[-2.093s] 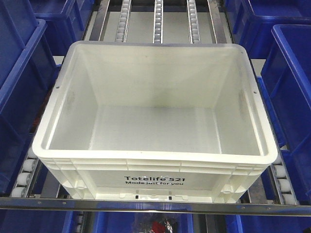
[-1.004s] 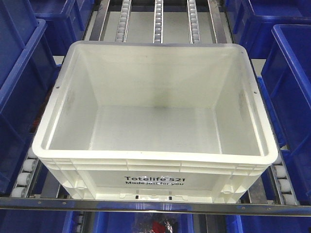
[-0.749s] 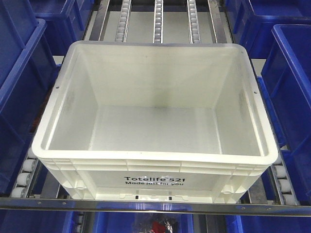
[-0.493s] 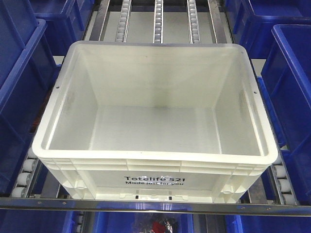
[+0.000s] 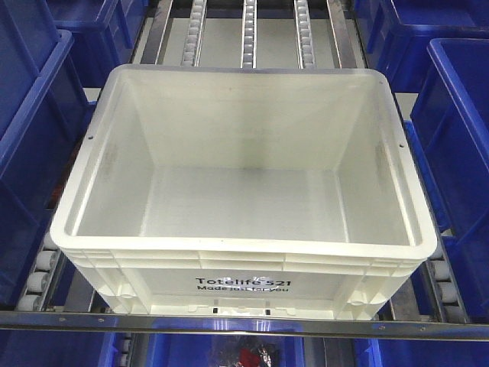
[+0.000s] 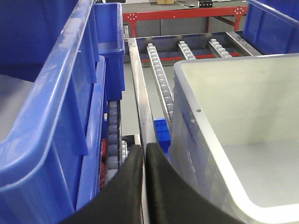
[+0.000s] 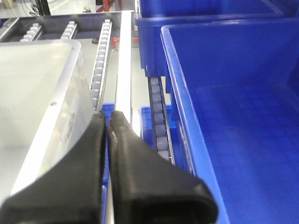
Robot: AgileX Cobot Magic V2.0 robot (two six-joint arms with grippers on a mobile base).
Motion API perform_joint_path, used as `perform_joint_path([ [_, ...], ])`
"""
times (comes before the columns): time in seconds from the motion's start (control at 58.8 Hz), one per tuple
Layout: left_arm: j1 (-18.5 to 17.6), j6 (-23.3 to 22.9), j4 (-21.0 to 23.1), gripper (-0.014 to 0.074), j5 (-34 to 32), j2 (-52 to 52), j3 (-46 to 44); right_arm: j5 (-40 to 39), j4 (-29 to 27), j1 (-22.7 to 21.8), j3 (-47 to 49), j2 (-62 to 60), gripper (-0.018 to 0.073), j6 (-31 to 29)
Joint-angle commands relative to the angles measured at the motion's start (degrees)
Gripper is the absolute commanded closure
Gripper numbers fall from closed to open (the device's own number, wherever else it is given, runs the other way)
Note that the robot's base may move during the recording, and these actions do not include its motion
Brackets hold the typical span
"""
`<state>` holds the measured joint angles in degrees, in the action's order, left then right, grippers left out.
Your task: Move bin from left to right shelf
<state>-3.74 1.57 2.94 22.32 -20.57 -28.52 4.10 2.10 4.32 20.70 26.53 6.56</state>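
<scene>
Left tool (image 6: 144, 153), right tool (image 7: 108, 121) pinched closed, empty, flanking bin (image 5: 244, 246).

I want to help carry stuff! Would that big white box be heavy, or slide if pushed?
Probably light for its size: the bin looks empty. It likely stays stiff, given its thick rim and ribbed sides. It sits on rollers, so a push could send it gliding.

White bin (image 5: 244, 206) sits upright & empty on roller lanes (image 5: 248, 30), black print on its near wall. Steel front rail (image 5: 244, 324) runs just below bin's near side. Dark blue totes (image 5: 34, 138) flank bin L & R, close alongside.
</scene>
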Motion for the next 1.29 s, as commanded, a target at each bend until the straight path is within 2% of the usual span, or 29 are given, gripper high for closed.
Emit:
perform_joint_path([
  [0.0, -0.4, -0.7, 0.4, 0.0546, -4.3, -0.7, -1.9, -4.5, 0.6, -0.3, 2.0, 0.7, 0.0508, -2.1],
  [0.136, -0.4, -0.7, 0.4, 0.0412, -4.3, -0.7, -1.9, -4.1, 0.5, -0.2, 2.0, 0.7, 0.0368, -3.3],
  [0.221, -0.4, -0.7, 0.4, 0.0297, -4.3, -0.7, -1.9, -4.1, 0.3, 0.1, 2.1, 0.7, 0.023, -3.3],
  [0.34, -1.6, -0.7, 0.4, 0.0145, -3.8, -0.7, -1.9, -2.5, 0.3, 3.8, 2.2, 0.7, 0.0065, -3.3],
  [0.425, -3.2, -0.7, 0.4, 0.0071, -2.3, -2.1, -2.6, -1.3, 0.3, 6.6, 2.2, 0.7, 0.0003, -3.3],
  [0.578, -7.6, -0.7, 0.4, 0.0026, 2.1, -9.7, -7.7, 1.5, 0.0, 10.4, 5.0, 3.4, -0.0006, -2.9],
  [0.681, -9.4, -0.7, 0.4, 0.0027, 6.0, -17.0, -12.3, 5.8, -0.3, 10.5, 9.5, 8.3, -0.0006, -1.2],
  [0.902, -9.5, -0.6, 2.6, 0.0027, 12.1, -31.3, -22.7, 16.3, -2.6, 10.5, 22.1, 22.1, -0.0006, 0.1],
  [1.276, -9.5, -0.6, 2.3, 0.0027, 20.6, -51.1, -40.3, 33.1, -2.9, 10.4, 42.6, 41.7, -0.0006, 0.9],
])
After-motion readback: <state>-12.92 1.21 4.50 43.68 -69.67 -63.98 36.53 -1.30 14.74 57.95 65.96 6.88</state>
